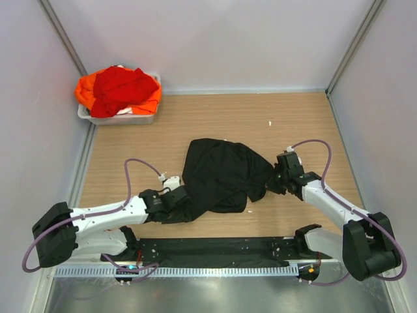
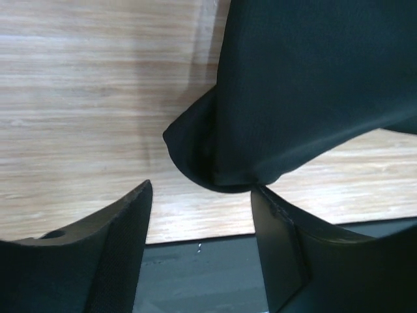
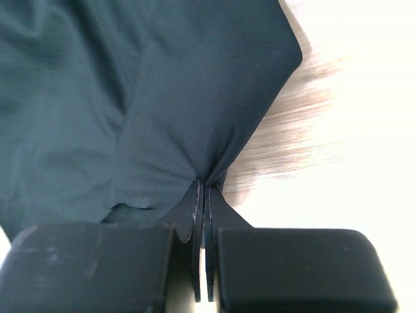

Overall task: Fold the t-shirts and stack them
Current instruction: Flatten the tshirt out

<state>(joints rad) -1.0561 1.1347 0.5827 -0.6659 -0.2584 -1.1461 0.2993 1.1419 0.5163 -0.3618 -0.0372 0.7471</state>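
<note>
Two states: right pincer point(image 3: 203, 189) clamps black t-shirt point(image 3: 163, 98); left pincer point(image 2: 202, 189) gapes beside it.

The orange shirt point(image 1: 81, 91) is largely covered by the red shirt point(image 1: 120, 85), and most of the tub point(image 1: 120, 119) is hidden beneath both. In the wrist views the black shirt point(image 3: 163, 98) is cut off by the edges; a white speck point(image 1: 270, 122) is too small to be identified.

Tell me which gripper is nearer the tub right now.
Left. The left gripper, open at the left edge of the black shirt, is on the same side as the tub; the right gripper, shut on the shirt's right edge, is farther off.
</note>
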